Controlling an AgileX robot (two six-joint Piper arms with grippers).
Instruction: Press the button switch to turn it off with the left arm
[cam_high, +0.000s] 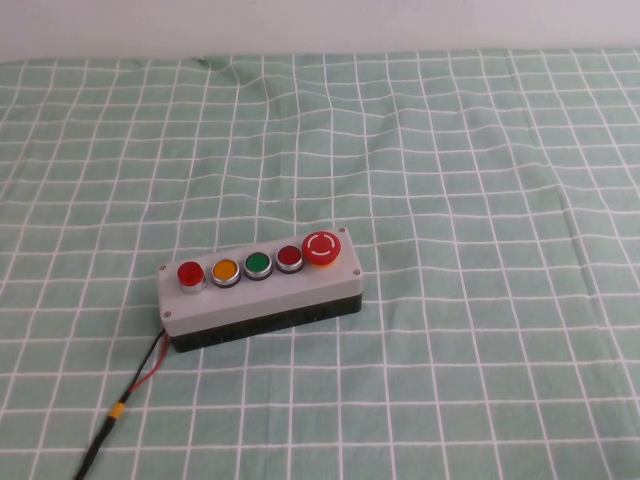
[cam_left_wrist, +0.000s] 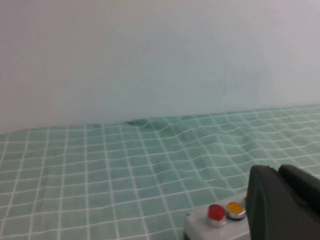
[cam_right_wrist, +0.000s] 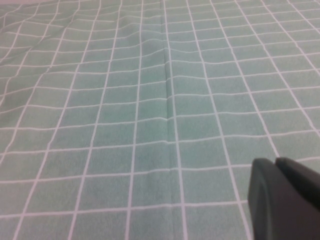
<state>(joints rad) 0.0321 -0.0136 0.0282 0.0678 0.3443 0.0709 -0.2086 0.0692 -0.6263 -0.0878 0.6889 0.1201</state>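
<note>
I see a green checked tablecloth (cam_high: 480, 200) covering everything. On it sits the grey switch box (cam_high: 262, 297), one row of five buttons, black and red cable (cam_high: 140, 380) trailing off its left end. My left gripper (cam_left_wrist: 285, 205) shows only in its wrist view, dark and off the box, fingers shut. Right gripper (cam_right_wrist: 285, 200) is over bare cloth, same. The button switch (cam_high: 190, 273), bright red, sits beside the orange button (cam_high: 224, 270), untouched.

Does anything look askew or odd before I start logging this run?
Only small things: the grey box sits at a slant to the cloth's grid, and the cloth is wrinkled behind it. The left gripper hangs high, well away from the button switch; the right gripper hangs over cloth.
</note>
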